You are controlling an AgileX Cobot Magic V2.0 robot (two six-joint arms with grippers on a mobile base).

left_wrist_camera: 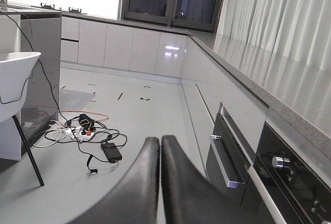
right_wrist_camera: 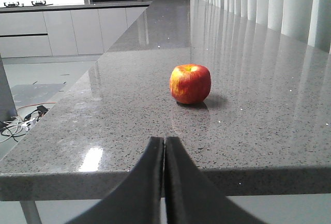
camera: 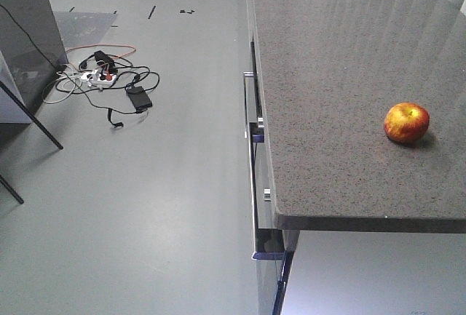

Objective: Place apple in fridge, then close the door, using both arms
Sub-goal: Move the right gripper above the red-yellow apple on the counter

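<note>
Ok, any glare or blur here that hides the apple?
Front view: apple sharp, small shadow to its right, streaky reflections on the counter. Right wrist view: apple crisp, glare patch near the counter edge, clear of it. Left wrist view: apple out of frame.

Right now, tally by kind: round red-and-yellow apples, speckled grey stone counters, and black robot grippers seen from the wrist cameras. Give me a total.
Round red-and-yellow apple: 1
Speckled grey stone counter: 1
Black robot grippers: 2 (left gripper, right gripper, both shut and empty)
Total: 4
</note>
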